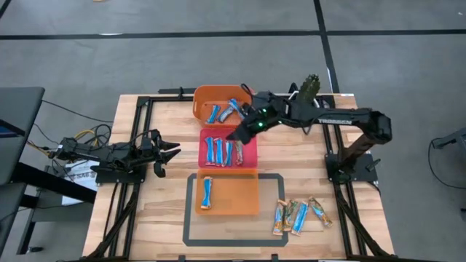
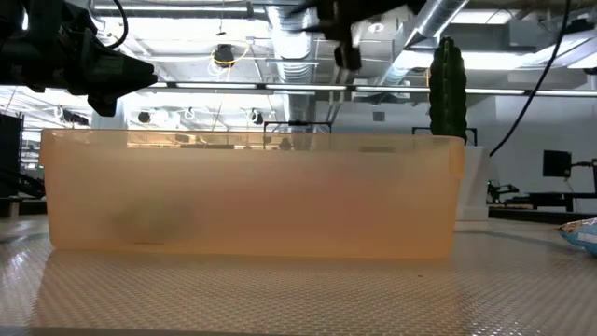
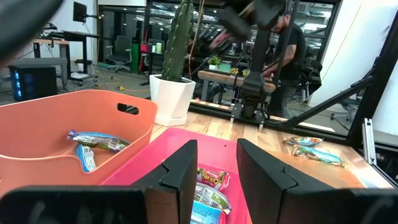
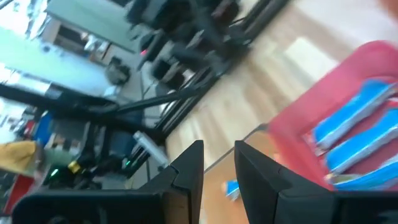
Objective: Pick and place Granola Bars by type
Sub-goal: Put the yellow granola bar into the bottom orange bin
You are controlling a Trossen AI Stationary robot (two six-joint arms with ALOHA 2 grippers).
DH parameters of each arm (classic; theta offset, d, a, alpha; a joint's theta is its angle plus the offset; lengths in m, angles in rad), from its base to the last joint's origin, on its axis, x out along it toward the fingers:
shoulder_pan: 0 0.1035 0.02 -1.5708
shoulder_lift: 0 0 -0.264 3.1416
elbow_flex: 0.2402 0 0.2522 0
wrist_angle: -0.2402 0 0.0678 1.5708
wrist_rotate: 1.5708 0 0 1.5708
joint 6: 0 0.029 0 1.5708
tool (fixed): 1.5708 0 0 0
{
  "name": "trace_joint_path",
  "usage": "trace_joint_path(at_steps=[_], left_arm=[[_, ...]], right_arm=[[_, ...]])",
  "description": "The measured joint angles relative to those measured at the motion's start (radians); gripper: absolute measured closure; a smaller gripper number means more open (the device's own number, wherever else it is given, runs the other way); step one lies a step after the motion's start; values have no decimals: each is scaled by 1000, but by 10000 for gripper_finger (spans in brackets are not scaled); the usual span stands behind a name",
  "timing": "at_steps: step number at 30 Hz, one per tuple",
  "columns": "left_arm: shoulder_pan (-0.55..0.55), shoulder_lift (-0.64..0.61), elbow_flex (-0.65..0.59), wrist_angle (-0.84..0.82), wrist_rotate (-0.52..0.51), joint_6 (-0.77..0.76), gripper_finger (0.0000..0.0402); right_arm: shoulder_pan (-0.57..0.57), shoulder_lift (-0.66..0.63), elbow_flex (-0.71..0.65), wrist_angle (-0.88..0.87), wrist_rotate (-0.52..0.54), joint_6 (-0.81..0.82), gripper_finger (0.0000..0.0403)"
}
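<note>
Right end effector [image 1: 234,136] above far edge of pink-red tray [image 1: 250,156], fingers narrowly apart, holding nothing. Left end effector [image 1: 173,151] well to left of pink-red tray, raised well above surface [image 1: 160,204], fingers narrowly apart, empty. Granola Bars: blue-white ones [image 1: 220,151] inside pink-red tray; some in orange bin [image 1: 201,104] just beyond it; one in translucent orange tray [image 1: 244,193] on near side; four loose [image 1: 298,213] on surface to near right.

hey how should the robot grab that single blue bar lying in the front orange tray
Best taken across its narrow middle, coming straight down from above. The slim blue-and-white foil-wrapped bar lies flat and alone near the left wall of the front orange rectangular tray, its length running front to back, so fingers closing left-right span its short side. The tray wall probably blocks a sideways approach.
</note>
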Motion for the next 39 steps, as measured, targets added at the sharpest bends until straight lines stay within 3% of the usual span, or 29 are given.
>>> trace_joint_path(at_steps=[5, 15, 22, 27, 34, 39], left_arm=[[0, 0, 0, 0, 0, 0, 297], [0, 0, 0, 0, 0, 0, 297], [0, 0, 0, 0, 0, 0, 297], [0, 0, 0, 0, 0, 0, 297], [0, 0, 0, 0, 0, 0, 297], [0, 0, 0, 0, 0, 0, 297]], right_arm=[[78, -68, -36, -19, 7, -48, 321], [216, -218, -255, -20, 111, -6, 321], [328, -278, -432, -6, 112, 272, 321], [420, -291, -524, 2, 176, 496, 321], [489, -262, -542, -98, 193, 743, 321], [479, -225, -542, -107, 207, 777, 321]])
